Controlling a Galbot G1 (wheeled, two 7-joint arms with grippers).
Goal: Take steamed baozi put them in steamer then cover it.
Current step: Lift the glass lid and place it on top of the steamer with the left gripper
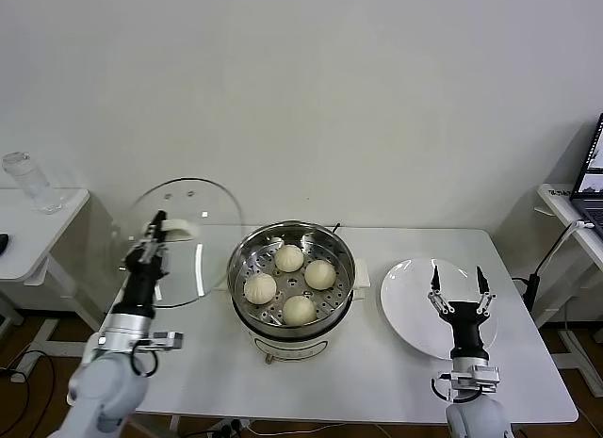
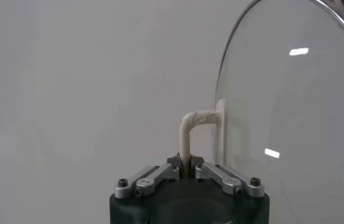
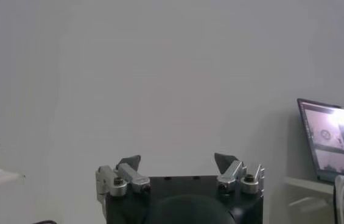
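White wall fills the background behind a white table [image 1: 377, 363]; no brand, label or legible writing shows on anything, and the laptop [image 3: 336, 143] on a side desk at the far right shows only unreadable windows. A second side table at the left carries a clear bottle [image 1: 26, 182].

At the table's middle stands the steamer [image 1: 292, 311], a shiny round pot on a white base, uncovered. Four steamed baozi [image 1: 288, 258] sit on its perforated tray in a rough diamond, apart from one another, pleated tops up.

Left of the steamer, the cover [image 1: 184, 240] is held in the air, tipped up nearly on edge so its glass face is close to vertical and its white handle points sideways toward the left gripper [image 2: 187, 163], whose fingers are clamped on that handle. The cover's lower edge hangs just beside the pot's left rim.

Right of the steamer lies a flat white plate [image 1: 405, 301], near the table's right half. Over it the right gripper [image 1: 459, 289] points upward, fingers spread wide and holding nothing.
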